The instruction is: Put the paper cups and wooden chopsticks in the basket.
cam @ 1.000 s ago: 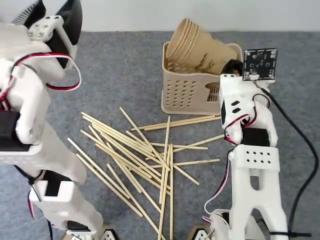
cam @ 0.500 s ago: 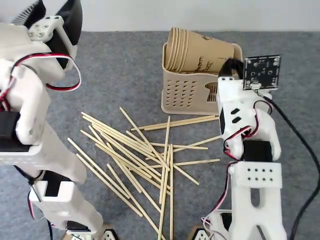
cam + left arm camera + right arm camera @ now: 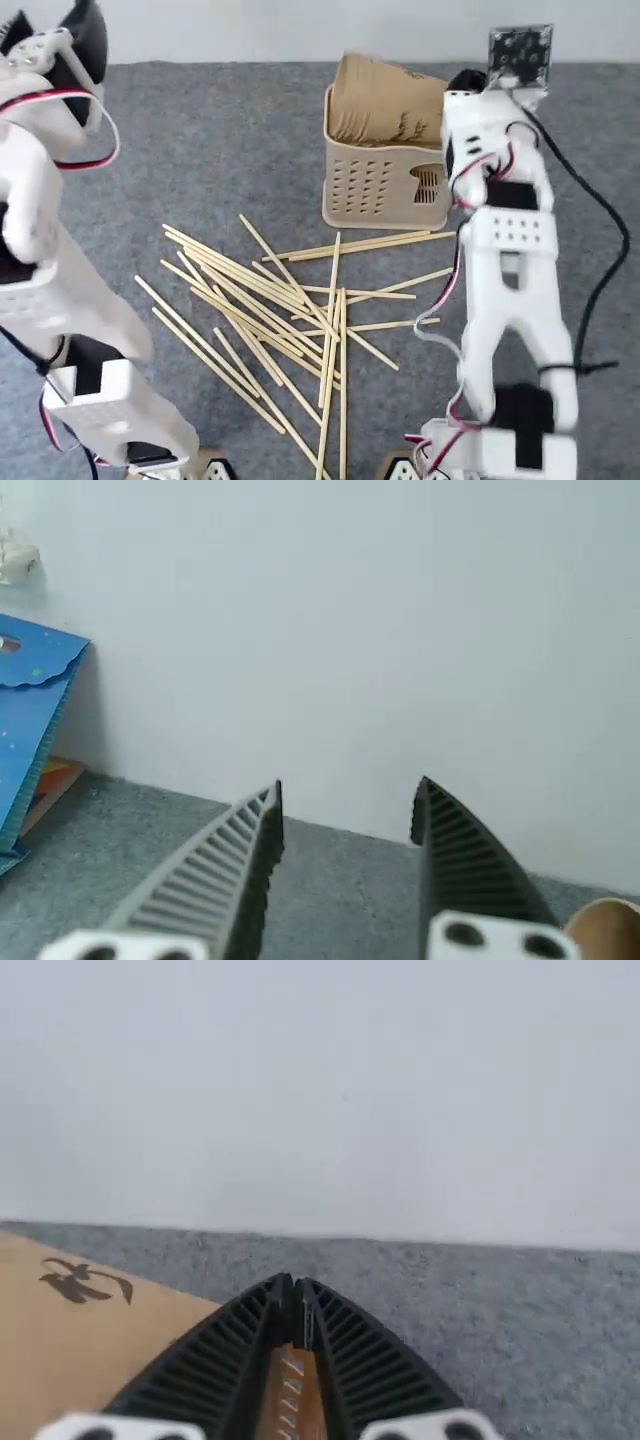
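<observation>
A nested stack of brown paper cups (image 3: 385, 100) lies on its side across the top of the beige basket (image 3: 375, 190). My right gripper (image 3: 462, 88) is at the stack's base end, over the basket's right side. In the right wrist view that gripper (image 3: 293, 1286) is shut and empty, with the cup's side (image 3: 70, 1350) beside it. Many wooden chopsticks (image 3: 280, 300) lie scattered on the grey mat in front of the basket. My left gripper (image 3: 350, 788) is open, held high at the far left (image 3: 50, 22), facing the wall.
The grey mat (image 3: 220, 140) has free room between the left arm and the basket. The white wall runs along the mat's far edge. A blue paper bag (image 3: 30, 730) stands off to the side in the left wrist view. The right arm's base (image 3: 510, 420) stands right of the chopsticks.
The right arm has stretched farther back and the cup stack has tipped from slanting upward to lying flat over the basket. The left arm has shifted a little to the left.
</observation>
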`<state>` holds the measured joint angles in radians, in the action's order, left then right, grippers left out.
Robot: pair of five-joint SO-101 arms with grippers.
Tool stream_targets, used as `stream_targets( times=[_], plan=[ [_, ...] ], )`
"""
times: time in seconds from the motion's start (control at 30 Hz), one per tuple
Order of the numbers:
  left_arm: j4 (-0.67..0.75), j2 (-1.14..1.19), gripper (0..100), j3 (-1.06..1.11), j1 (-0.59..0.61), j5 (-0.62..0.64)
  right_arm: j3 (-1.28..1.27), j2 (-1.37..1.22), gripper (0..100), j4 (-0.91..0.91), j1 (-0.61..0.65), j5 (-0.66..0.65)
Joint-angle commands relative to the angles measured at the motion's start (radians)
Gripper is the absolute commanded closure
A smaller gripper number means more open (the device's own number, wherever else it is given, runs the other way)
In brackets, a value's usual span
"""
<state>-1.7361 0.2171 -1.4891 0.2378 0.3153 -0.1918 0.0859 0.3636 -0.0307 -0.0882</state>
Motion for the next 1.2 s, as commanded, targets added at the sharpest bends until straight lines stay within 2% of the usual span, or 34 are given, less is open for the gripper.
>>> stream_targets(
  times=[0.0,0.13,0.27,0.47,0.63,0.83,1.17],
  plan=[
    [-0.023,-0.037,80,0.030,0.031,0.017,0.164,-0.077,98.4,0.200,-0.012,-0.012],
    [-0.023,-0.037,80,0.035,0.057,0.017,0.265,-0.107,98.3,0.415,-0.025,-0.012],
    [-0.023,-0.038,80,0.035,0.083,0.017,0.338,-0.088,98.3,0.556,-0.050,-0.012],
    [-0.023,-0.038,80,0.035,0.091,0.017,0.416,0.024,98.3,0.639,-0.087,-0.006],
    [-0.023,-0.038,80,0.035,0.091,0.017,0.417,0.168,98.3,0.638,-0.048,-0.005],
    [-0.023,-0.038,80,0.035,0.089,0.017,0.414,0.280,98.3,0.567,0.077,-0.005],
    [-0.023,-0.037,80,0.036,0.089,0.017,0.413,0.111,98.3,0.308,0.243,-0.011]
  ],
)
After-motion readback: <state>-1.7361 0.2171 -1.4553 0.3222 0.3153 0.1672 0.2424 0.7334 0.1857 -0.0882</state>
